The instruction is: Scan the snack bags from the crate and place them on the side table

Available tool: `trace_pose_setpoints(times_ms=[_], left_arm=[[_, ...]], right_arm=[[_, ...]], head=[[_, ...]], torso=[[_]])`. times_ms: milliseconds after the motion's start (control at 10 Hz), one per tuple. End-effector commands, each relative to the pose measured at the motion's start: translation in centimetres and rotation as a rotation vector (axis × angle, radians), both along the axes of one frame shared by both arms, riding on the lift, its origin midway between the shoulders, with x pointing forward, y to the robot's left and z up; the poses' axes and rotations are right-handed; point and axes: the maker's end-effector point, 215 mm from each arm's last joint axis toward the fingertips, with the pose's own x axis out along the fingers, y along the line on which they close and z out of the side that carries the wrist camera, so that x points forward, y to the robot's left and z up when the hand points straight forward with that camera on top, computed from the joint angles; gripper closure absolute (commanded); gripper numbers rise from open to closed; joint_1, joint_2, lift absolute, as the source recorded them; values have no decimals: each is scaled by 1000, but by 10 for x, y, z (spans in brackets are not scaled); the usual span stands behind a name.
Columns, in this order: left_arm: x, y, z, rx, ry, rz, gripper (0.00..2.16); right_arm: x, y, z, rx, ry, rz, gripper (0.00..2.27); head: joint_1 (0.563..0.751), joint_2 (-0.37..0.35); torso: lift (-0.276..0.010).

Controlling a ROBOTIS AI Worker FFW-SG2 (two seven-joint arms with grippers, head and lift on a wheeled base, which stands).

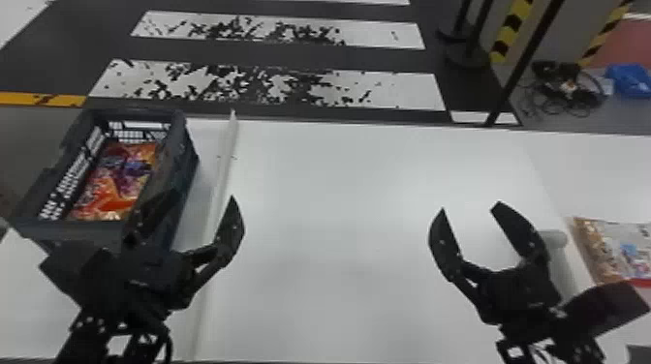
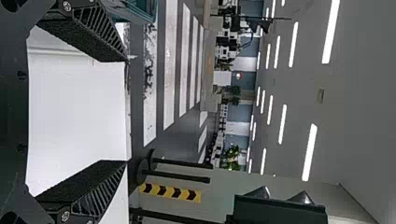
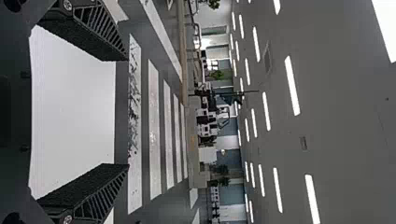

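Holding the black left gripper (image 1: 202, 196) near the dark grey plastic crate (image 1: 89, 228) and the black right gripper (image 1: 470, 206) well right of it, with 2 fingers apart on each. Seeing shiny orange-and-purple snack bags (image 1: 121, 179) inside the crate and a brown-and-white snack bag (image 1: 616, 251) far right of it.

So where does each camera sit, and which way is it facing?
Head view: on the head, looking forward and down over the crate and white table; left gripper and right gripper show.
Left wrist view: on the left wrist, facing out past its fingers to room and ceiling.
Right wrist view: on the right wrist, facing likewise past its fingers.
All share table and striped floor.
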Motion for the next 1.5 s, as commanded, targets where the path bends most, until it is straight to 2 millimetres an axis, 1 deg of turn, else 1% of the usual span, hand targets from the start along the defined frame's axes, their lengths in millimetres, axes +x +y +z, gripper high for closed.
trace_pose_setpoints(times_ms=[0,100,300,400,500,600,700,800,900,1000,1100,1200,1300,1400], left_arm=[[3,16,14,17,-13,21,103],[8,38,21,40,0,44,113],[22,82,24,74,76,75,144],[29,102,21,78,120,90,144],[38,125,24,102,145,108,144],[47,145,27,133,169,119,140],[58,162,39,177,164,119,140],[67,179,42,204,189,125,140],[77,198,45,229,205,146,137],[84,222,47,244,227,176,137],[89,242,41,290,270,187,137],[93,258,35,329,303,182,137],[96,270,24,350,336,193,137],[97,277,9,362,384,185,137]], right_arm=[[-1,4,-7,6,10,6,66],[-1,6,-13,9,18,8,66],[0,6,-15,9,9,7,66],[-1,8,-15,10,6,10,66],[-2,9,-15,11,6,12,66],[-3,9,-16,11,7,12,66],[-3,11,-16,12,7,17,66],[-4,16,-17,17,11,26,66],[-5,20,-17,19,12,35,66],[-6,24,-16,20,9,43,66],[-6,27,-16,19,11,49,66],[-6,28,-16,18,11,53,66],[-7,32,-15,19,9,61,66],[-7,37,-14,22,6,70,66]], head=[[695,-37],[695,-24],[695,31],[695,65],[695,81],[695,117],[695,149],[695,178],[695,190],[695,219],[695,250],[695,279],[695,308],[695,319]], torso=[[-94],[-94],[-94],[-94],[-94],[-94],[-94],[-94],[-94],[-94],[-94],[-94],[-94],[-94]])
